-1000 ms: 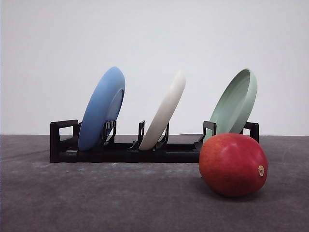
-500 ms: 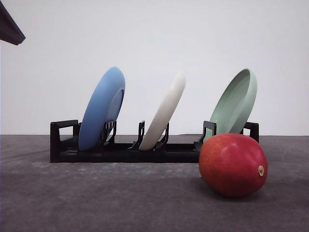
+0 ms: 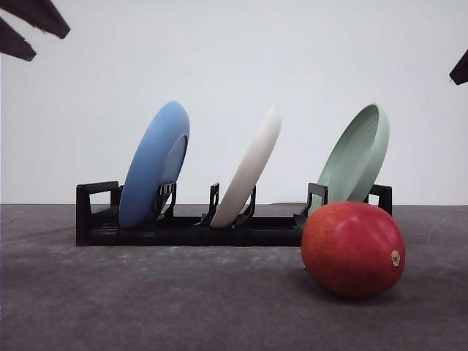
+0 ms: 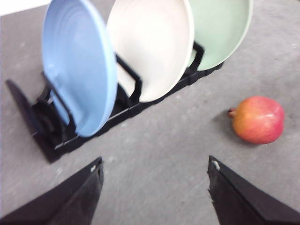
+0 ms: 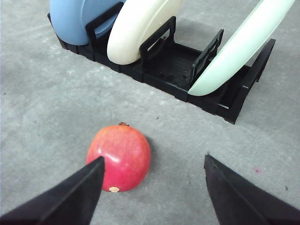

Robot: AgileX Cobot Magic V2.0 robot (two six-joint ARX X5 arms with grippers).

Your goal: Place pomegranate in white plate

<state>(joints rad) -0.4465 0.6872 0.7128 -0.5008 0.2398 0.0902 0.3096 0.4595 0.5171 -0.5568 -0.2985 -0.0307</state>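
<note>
grey, matte counter [image 3: 146, 307] lies bare around the pomegranate [image 3: 353, 249], which sits on it just in front of the black rack [image 3: 183, 228]'s right end. smooth white plate [image 3: 248, 175] leans in the rack's middle slot, between the blue plate [image 3: 153, 164] and the pale green plate [image 3: 357, 157]. left hand [image 4: 154, 192] and right hand [image 5: 152, 187] both hover with fingers spread apart, holding nothing. in the front view both hands' dark tips have newly entered the top corners.
</note>
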